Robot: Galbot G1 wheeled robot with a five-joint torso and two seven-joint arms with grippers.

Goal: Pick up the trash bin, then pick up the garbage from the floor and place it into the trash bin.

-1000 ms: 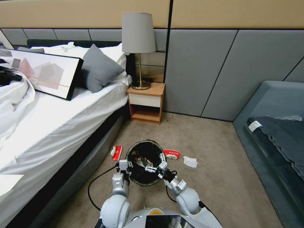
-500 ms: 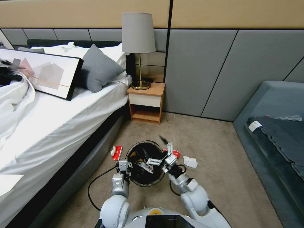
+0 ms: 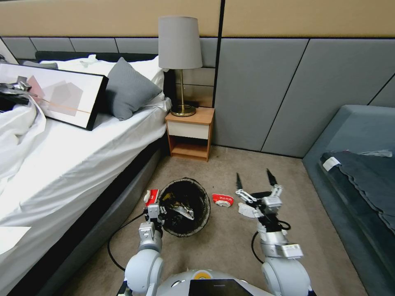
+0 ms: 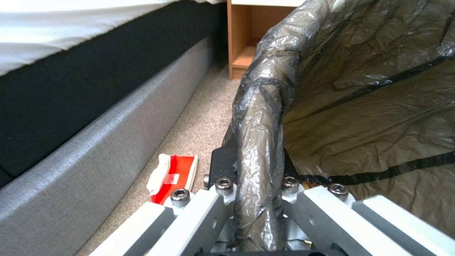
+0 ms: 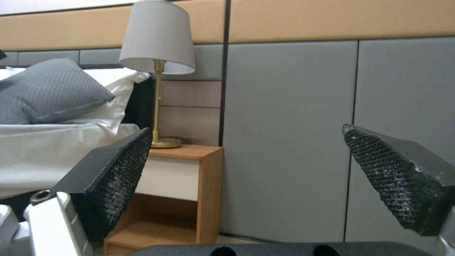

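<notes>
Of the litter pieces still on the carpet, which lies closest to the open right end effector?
The white paper scrap, just beside the right end effector. The red-and-white packet lies farther toward the trash bin; the other red packet lies beyond it, bedside.

Legible text: none. Red packet (image 3: 222, 200) on the floor, left of the right gripper (image 3: 254, 179): white lettering, too small to read. No other labels or numbers.

bag-lined trash bin (image 3: 184, 207) upright; garbage (image 3: 222, 200) beside.
</notes>
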